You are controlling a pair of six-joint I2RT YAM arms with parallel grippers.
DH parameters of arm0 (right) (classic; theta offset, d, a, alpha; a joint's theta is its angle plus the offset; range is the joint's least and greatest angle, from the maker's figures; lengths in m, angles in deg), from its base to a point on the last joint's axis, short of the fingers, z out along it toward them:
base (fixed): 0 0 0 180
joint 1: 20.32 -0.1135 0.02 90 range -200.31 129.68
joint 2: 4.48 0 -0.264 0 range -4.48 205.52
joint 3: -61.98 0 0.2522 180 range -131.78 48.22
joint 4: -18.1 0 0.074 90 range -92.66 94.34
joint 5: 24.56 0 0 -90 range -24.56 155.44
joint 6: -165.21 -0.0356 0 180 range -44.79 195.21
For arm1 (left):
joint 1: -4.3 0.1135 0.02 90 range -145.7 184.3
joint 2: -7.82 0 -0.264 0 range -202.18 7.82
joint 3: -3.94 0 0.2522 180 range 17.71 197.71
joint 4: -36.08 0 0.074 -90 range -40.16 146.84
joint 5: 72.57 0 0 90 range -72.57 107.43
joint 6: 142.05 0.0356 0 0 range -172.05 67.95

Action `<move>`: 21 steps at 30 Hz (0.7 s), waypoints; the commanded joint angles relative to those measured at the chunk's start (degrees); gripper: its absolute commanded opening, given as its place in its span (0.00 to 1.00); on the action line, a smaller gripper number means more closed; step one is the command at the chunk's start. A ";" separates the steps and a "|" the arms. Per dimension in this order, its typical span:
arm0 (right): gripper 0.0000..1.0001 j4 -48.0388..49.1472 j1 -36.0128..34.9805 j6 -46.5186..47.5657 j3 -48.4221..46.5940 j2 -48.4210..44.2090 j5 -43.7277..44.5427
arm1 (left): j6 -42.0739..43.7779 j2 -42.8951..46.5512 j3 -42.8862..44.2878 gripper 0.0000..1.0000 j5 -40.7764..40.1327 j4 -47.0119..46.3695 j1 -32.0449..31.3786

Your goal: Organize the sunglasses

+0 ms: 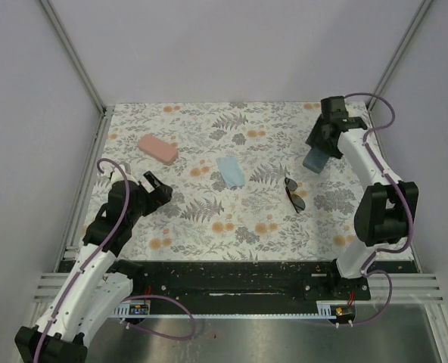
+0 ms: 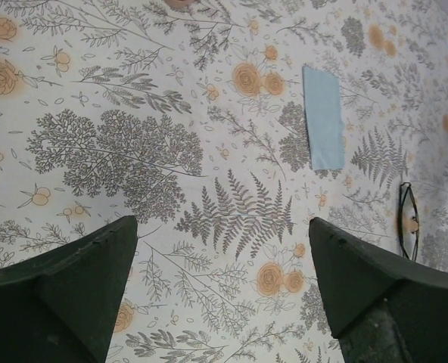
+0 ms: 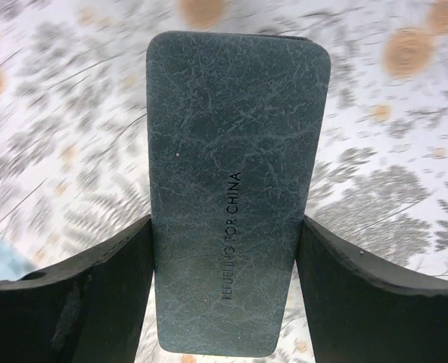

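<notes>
On my overhead feed the right gripper (image 1: 320, 145) sits at the far right of the table, and its own camera shows it clamped on a blue-grey oblong case with a leathery, crackled surface (image 3: 235, 189). The right gripper (image 3: 224, 227) has both dark fingers (image 3: 80, 302) pressed against the case's long sides, and the case fills the whole gap between them. From above, that case (image 1: 315, 159) hangs tilted under the wrist, close to the right wall. I cannot tell whether its lower end touches the floral-print tablecloth (image 1: 209, 223). The cloth pattern behind the case is smeared in the wrist view. A pair of folded sunglasses with dark lenses and a thin black frame (image 1: 294, 194) lies flat on the tablecloth right of centre. It is nearer to me than the held case and apart from it, with nothing touching it. A light blue rectangular cloth (image 1: 230, 172) lies near the middle of the table, to the left of the sunglasses, and a pink oblong case (image 1: 158, 149) rests further left towards the back. My left gripper (image 1: 157, 195) hovers well above the left side with its jaws spread wide and nothing between them. Its wrist camera shows the left gripper (image 2: 222, 221) framing bare patterned cloth, with the light blue cloth (image 2: 324, 117) ahead and the sunglasses (image 2: 409, 221) at the right edge.
</notes>
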 commanded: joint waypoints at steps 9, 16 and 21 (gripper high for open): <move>0.99 3.54 11.85 -1.17 0.50 11.00 -0.56 | -3.48 -9.99 7.46 0.99 -5.17 0.25 1.83; 0.99 4.77 11.94 -1.79 3.22 6.97 -4.15 | -6.12 -15.97 11.68 0.99 -6.66 -1.41 4.91; 0.99 8.63 10.36 -2.58 11.20 -2.86 -9.43 | -6.82 -23.69 15.02 0.99 -5.35 -3.87 7.63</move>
